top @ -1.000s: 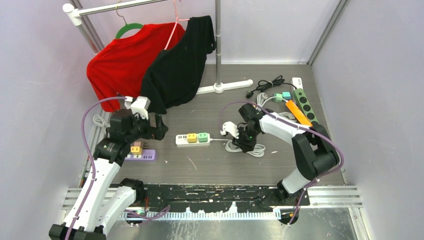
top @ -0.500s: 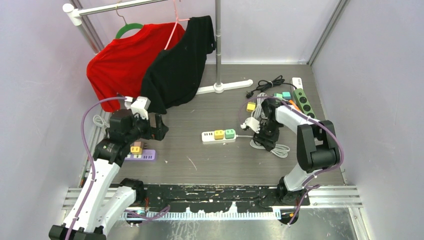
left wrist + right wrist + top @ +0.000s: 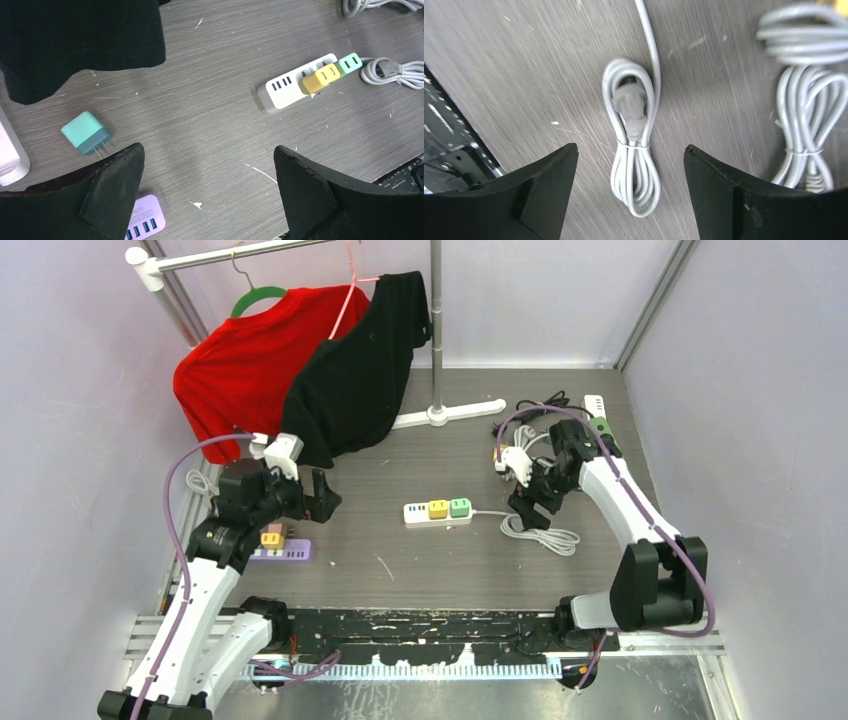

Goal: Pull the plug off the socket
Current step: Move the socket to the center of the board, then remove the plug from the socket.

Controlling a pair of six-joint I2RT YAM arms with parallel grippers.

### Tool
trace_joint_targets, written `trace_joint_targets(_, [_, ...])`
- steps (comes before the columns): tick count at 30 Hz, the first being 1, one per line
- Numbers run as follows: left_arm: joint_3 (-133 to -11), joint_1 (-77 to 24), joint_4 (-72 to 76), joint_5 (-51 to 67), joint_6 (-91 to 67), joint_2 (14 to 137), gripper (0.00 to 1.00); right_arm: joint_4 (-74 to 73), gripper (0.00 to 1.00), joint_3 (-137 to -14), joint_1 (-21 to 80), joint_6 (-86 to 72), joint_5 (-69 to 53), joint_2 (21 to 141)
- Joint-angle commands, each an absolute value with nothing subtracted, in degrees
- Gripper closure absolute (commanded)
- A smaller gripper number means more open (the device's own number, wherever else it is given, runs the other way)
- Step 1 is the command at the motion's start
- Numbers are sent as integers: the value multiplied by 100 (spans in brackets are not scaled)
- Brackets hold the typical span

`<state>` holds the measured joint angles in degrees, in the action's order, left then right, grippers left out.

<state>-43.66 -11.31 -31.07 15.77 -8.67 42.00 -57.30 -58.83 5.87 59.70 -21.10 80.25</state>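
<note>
right end effector (image 3: 630, 152) wide, seemingly over cord (image 3: 631, 125)

Soft, even light fills the robot cell; one wrist camera is blurred.

From above, the grey table (image 3: 450, 570) is evenly lit and its shadows are soft, while the black T-shirt (image 3: 360, 370) reads as a nearly featureless dark mass. The left wrist view is sharp at table level, where the white power strip (image 3: 285, 92) casts only a faint shadow. The left gripper's fingers (image 3: 115, 190) are dark, soft-edged shapes. Motion smears the right wrist view, streaking the coiled white cable (image 3: 634, 140) and the table's grain.
</note>
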Motion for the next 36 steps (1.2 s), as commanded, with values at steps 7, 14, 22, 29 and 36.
trace_joint_targets(7, [-4180, -1160, -1744, 3162, -1966, 4201, 1, -6199, 0, -6384, 571, 7155, -5272, 6843])
trace_joint_targets(14, [-3231, -1381, 797, 3858, -3797, 4300, 2, -6588, 0, -6721, 788, 7698, -6608, 7340])
trace_joint_targets(22, [-2267, -3935, 1503, 1816, -2074, 4347, 3, -5498, 0, -6689, 1552, 7691, -5641, 8365])
trace_joint_targets(29, [-900, -4743, 3189, 1158, -1352, 4498, 2, -4001, 5, -6660, 2240, 6670, -4496, 8908])
trace_joint_targets(36, [-731, -4757, 2935, 1022, -1272, 4260, 0, -3619, 15, -6528, 2454, 6484, -3817, 9229])
